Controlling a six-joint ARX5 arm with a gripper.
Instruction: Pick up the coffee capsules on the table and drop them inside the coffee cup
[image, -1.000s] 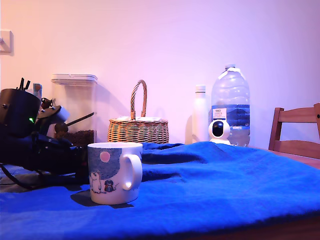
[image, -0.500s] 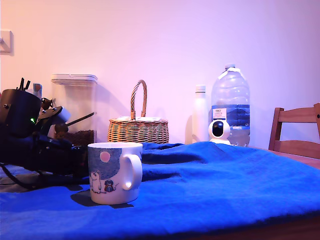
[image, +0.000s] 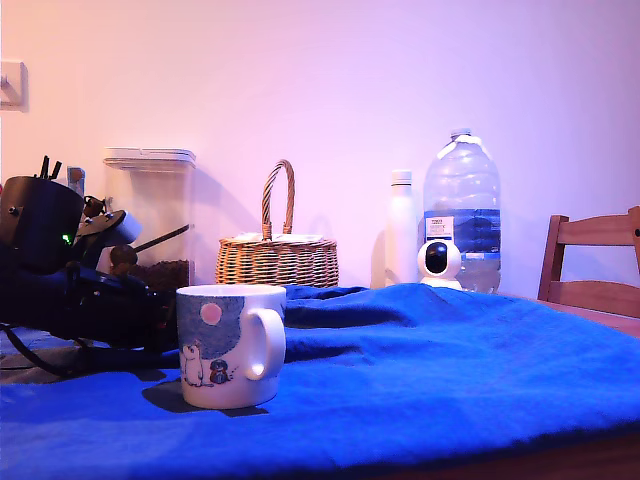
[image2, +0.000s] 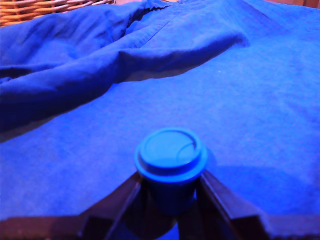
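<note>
Blue-tinted coffee capsule (image2: 170, 159) sits clamped in the end effector (image2: 170, 192); a shallow pinch risks slipping before the coffee cup (image: 230, 345).

A clear plastic container (image: 150, 215) with a pale lid stands at the back on the exterior view's left, dark contents filling its lowest part; to its right sits a wicker basket (image: 277, 258) with a tall arched handle — a strip of its weave also shows at the edge of the wrist view (image2: 45, 10); further right a slim white bottle (image: 401, 228) stands upright, just beside a large clear water jug (image: 461, 210) with a blue label; a small round white camera (image: 438, 262) sits in front of the jug; a wooden chair back (image: 593, 262) rises at the far right; a pale wall (image: 330, 90) lies behind — a light switch (image: 10, 83) is at its left edge.
</note>
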